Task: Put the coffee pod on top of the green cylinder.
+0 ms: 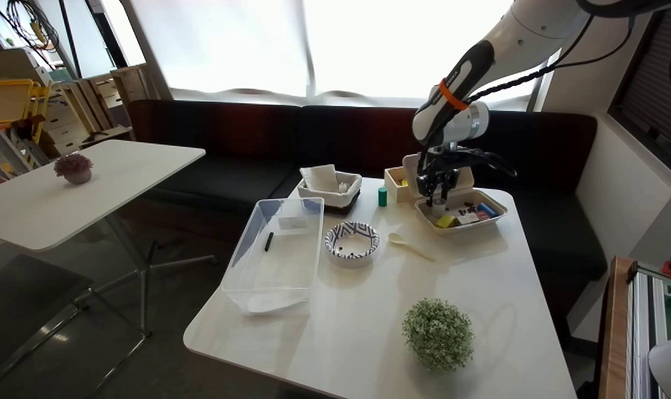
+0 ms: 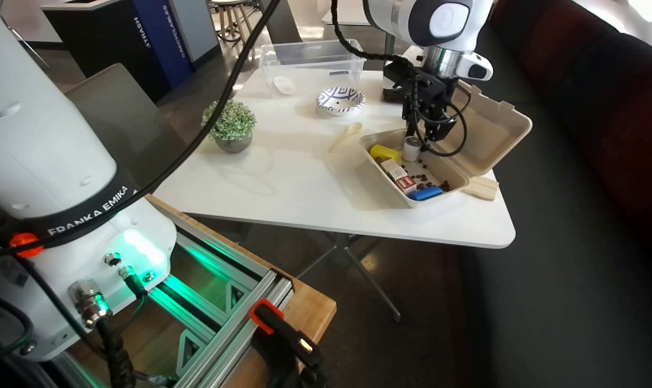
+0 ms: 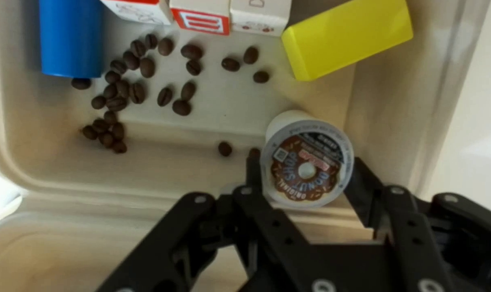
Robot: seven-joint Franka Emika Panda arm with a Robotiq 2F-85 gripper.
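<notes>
Grasp step likely in hand: coffee pod [image 3: 307,160] between fingers [image 3: 253,173] of the gripper [image 3: 305,174] in the takeout box [image 3: 234,103], can't tell if clamped; next calls for sure pinch, straight lift, level carry to the green cylinder [image 1: 382,197], apart from gripper.

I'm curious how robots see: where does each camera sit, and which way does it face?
An exterior view sits high near the green plant, facing the bench and windows; the arm shows at upper right.
An exterior view sits beside the arm's base, looking down across the table; base and wrist show.
The wrist view sits on the wrist, looking down into the takeout box; of the robot, only the gripper shows.
Both exterior views share the gripper, coffee pod and bowl.
</notes>
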